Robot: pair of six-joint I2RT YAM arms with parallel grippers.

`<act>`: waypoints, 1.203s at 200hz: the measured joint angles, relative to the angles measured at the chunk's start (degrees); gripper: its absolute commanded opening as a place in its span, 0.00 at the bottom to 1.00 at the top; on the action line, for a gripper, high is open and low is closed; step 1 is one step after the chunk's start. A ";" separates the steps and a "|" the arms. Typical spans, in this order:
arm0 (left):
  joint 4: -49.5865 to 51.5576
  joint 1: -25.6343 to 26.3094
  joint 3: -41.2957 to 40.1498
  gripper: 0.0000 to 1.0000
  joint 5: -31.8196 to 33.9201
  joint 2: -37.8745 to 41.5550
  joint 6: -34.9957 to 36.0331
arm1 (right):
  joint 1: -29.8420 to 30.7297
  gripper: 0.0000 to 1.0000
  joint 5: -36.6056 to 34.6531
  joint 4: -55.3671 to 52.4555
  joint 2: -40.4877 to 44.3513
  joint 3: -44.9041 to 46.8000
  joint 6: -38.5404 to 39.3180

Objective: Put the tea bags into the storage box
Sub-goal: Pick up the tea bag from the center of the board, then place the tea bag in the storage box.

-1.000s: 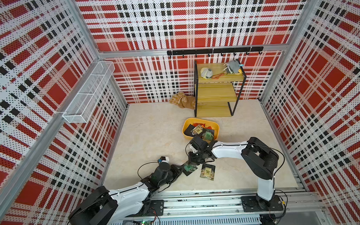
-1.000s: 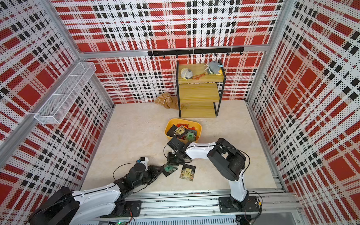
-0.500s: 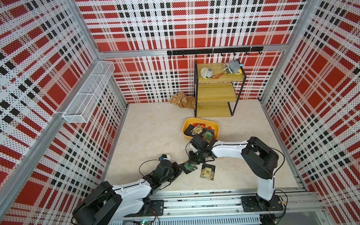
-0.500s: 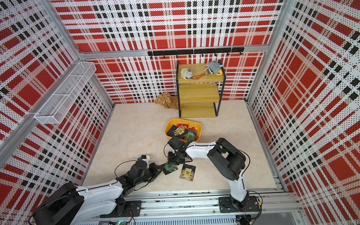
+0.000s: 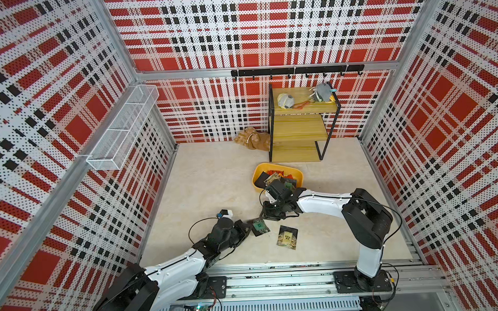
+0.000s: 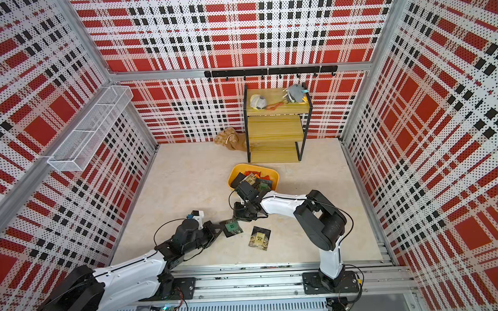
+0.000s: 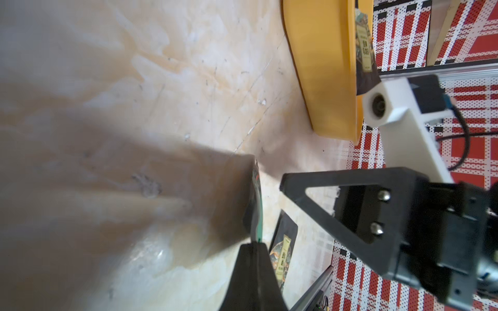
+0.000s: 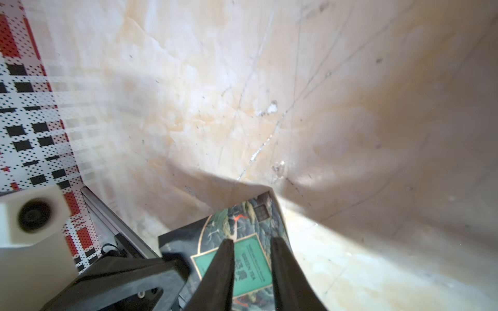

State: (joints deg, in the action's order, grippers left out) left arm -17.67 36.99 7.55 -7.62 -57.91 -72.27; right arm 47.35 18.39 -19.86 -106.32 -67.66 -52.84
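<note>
The yellow storage box (image 5: 299, 175) (image 6: 274, 175) holds several tea bags in both top views. A black tea bag with a green label (image 5: 259, 226) (image 6: 233, 227) is lifted off the floor between the arms. My left gripper (image 5: 247, 228) (image 7: 254, 245) is shut on its edge; the left wrist view shows the sachet edge-on (image 7: 255, 199). My right gripper (image 5: 268, 216) (image 8: 252, 242) hovers over its printed face (image 8: 249, 215), open, jaws apart and gripping nothing. A tan-label tea bag (image 5: 287, 237) (image 7: 283, 250) lies flat on the floor nearby.
A wooden stepped shelf (image 5: 297, 131) stands behind the box, with a brown plush toy (image 5: 251, 139) to its left. A white wire basket (image 5: 121, 129) hangs on the left wall. The front rail (image 5: 274, 267) runs under the arms' bases.
The left gripper has shut on the green-label tea bag. The right gripper, shut on it before, has opened.
</note>
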 measured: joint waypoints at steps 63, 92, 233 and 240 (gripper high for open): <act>6.86 -5.55 12.00 0.00 -3.23 -0.35 4.55 | -6.19 0.53 -3.89 -1.16 12.39 4.66 0.48; 7.10 -8.52 21.27 0.00 -5.79 -5.84 7.76 | -9.68 0.57 -5.33 -1.81 17.18 8.02 0.79; 0.07 -10.40 48.94 0.34 -13.11 -43.28 14.14 | -13.00 0.60 -6.75 -5.79 30.84 21.99 -0.24; 0.04 -10.40 49.20 0.39 -13.14 -43.76 14.36 | -13.00 0.60 -6.49 -5.75 30.86 22.45 -0.39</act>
State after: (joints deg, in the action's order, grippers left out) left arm -17.63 26.59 56.75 -20.75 -101.67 -57.91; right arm 34.35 11.90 -25.61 -75.46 -45.21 -53.23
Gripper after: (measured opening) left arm 0.322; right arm 0.605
